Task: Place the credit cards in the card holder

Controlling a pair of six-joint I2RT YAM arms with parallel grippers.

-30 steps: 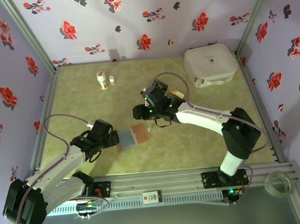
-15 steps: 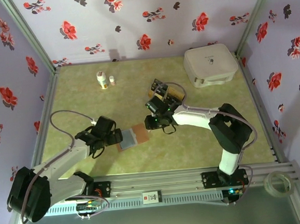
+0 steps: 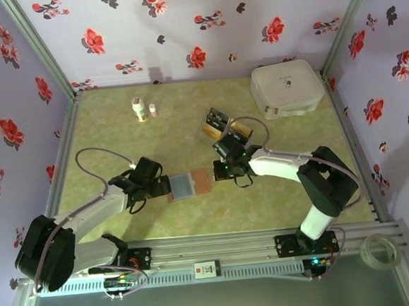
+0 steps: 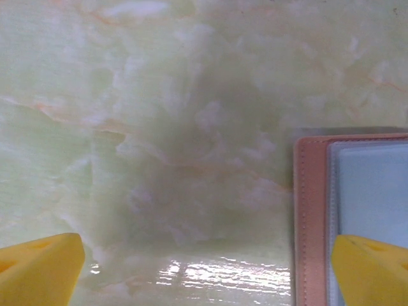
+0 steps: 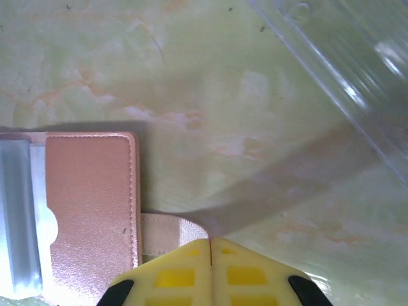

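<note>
Item: card holder (image 3: 193,183), reddish-brown, lay open and flat on the table (image 3: 286,196) at the centre of the overhead frame, grey-blue pockets up.
Item: credit cards (image 3: 217,119), black and gold, sat in a clear tray (image 5: 338,70) above and right of the holder.
My left fingers (image 4: 38,271) stood spread wide, released, one tip over the holder's left edge.
My right fingers (image 5: 172,277) were clenched together at the end of the holder's clasp tab (image 5: 167,233); whether they pinched it, I could not tell.
</note>
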